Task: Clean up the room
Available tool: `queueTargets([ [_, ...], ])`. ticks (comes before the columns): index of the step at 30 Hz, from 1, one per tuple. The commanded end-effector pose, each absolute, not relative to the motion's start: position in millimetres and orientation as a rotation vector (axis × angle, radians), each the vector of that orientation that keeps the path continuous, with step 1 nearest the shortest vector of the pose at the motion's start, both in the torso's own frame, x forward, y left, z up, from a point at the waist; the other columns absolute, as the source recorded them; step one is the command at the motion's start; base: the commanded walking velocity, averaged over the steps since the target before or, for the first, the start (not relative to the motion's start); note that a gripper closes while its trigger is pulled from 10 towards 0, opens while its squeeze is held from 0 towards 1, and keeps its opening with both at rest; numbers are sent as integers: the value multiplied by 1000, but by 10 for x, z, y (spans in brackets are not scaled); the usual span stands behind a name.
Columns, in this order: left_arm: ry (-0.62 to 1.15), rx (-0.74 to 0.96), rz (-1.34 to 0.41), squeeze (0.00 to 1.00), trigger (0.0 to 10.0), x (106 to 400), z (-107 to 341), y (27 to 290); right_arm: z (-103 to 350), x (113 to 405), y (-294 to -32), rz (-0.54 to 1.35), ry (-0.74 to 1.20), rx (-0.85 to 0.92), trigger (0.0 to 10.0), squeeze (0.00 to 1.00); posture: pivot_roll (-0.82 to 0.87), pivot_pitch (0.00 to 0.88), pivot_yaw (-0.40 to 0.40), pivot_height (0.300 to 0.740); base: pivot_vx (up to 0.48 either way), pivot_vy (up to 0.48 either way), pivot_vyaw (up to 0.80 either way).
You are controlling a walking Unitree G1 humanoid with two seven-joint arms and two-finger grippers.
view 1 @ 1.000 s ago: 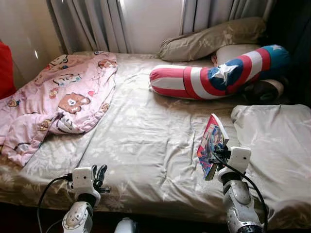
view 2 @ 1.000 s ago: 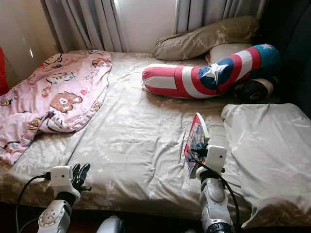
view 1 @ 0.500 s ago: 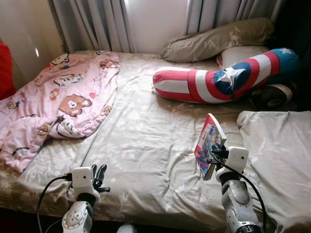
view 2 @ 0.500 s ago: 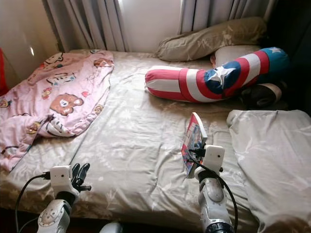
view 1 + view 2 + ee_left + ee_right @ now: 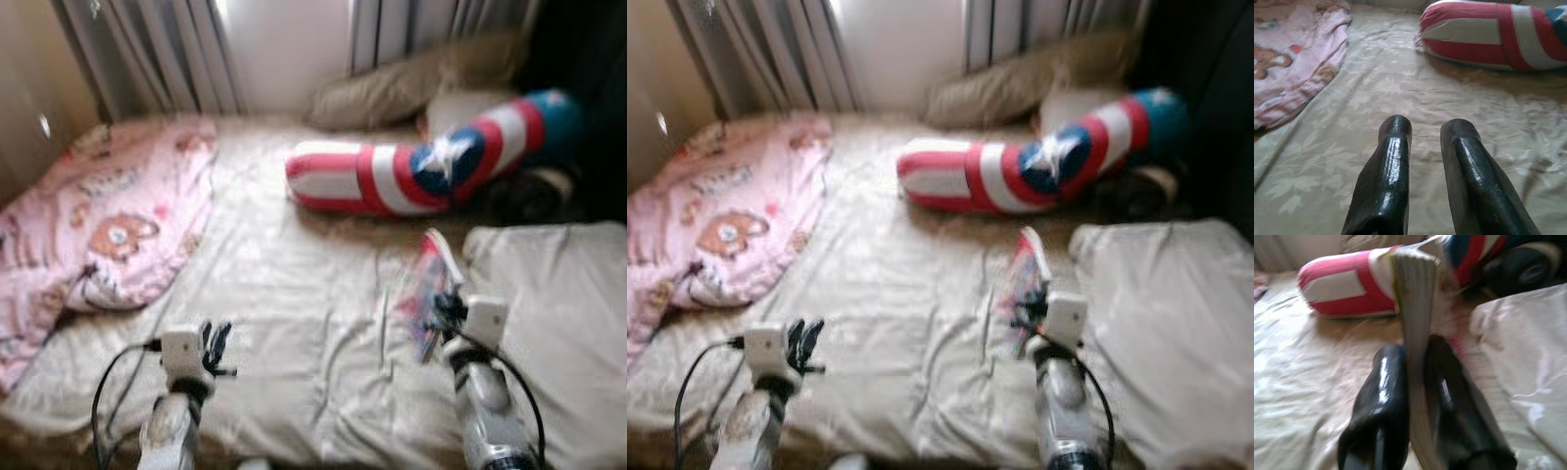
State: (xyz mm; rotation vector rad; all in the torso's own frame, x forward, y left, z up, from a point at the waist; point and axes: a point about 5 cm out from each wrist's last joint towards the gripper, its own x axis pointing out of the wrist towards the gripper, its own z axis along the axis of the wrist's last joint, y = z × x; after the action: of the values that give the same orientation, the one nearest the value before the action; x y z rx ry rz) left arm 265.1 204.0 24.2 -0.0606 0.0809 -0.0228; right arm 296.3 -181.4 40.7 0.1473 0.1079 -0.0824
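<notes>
Carrying step, by the look of it: right gripper (image 5: 1418,382) clamped on a thin book (image 5: 1415,308) held upright above the bed (image 5: 284,284), near side of the striped bolster (image 5: 411,166); left gripper (image 5: 1425,161) empty, fingers slightly apart; next needs a drop-off spot.

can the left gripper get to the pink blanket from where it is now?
Probably yes. The left gripper is open and holds nothing, low over bare sheet; the pink blanket lies ahead to its left, with nothing between. The reach looks short, so it may not need a step.
</notes>
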Motion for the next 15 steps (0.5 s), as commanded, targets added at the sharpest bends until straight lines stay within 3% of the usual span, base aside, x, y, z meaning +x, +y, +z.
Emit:
queueTargets([
  [1, 87, -56, -3, 0, 10000, 2624, 245, 2116, 499, 3048, -1716, -45, 73, 184, 10000, 0, 33, 0, 30, 647, 0, 0, 0],
  [15, 47, -10, -56, 0, 10000, 2522, 387, 2162, 398, 3239, -1787, -137, 194, 573, 10000, 0, 100, 0, 74, 647, 0, 0, 0],
])
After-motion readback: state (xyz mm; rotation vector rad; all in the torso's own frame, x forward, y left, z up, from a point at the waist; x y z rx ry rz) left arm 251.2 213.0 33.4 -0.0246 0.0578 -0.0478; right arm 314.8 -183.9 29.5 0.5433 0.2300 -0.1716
